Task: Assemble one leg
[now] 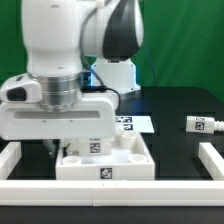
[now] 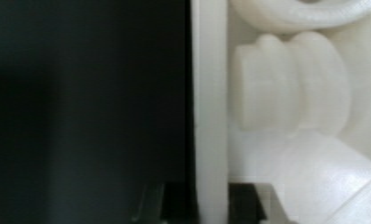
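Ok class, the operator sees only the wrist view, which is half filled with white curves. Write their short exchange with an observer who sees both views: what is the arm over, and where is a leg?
Operator: Half of what I see is white. What am I over?
Observer: The big white block, by the front rail.
Operator: Any leg nearby?
Observer: One leg lies on the table at the exterior view's right, apart from the block.

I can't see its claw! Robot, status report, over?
Gripper low, astride the white block's wall, grip unclear. Leg lying alone on the table, exterior view's right. Nothing crowds it.
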You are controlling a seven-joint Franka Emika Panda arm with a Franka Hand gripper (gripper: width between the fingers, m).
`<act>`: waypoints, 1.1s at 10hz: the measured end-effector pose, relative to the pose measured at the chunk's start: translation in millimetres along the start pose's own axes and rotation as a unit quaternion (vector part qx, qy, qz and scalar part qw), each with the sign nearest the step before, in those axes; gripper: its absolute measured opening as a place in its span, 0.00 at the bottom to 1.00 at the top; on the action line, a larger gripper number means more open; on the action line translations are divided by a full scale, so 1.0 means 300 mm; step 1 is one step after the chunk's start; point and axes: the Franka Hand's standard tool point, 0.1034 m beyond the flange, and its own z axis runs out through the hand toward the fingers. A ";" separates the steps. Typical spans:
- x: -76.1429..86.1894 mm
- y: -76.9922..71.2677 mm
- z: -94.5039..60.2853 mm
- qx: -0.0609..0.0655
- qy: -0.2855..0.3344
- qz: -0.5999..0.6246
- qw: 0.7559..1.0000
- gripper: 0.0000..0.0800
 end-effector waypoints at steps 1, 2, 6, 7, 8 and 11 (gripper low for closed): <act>0.019 -0.060 -0.007 0.003 0.001 0.018 1.000 0.07; 0.027 -0.111 -0.008 0.004 0.002 0.014 1.000 0.07; 0.093 -0.287 -0.035 0.007 0.024 0.006 1.000 0.07; 0.103 -0.295 -0.042 0.007 0.025 0.008 1.000 0.07; 0.115 -0.296 -0.047 0.006 0.028 0.010 1.000 0.07; 0.116 -0.295 -0.042 0.005 0.027 0.010 1.000 0.07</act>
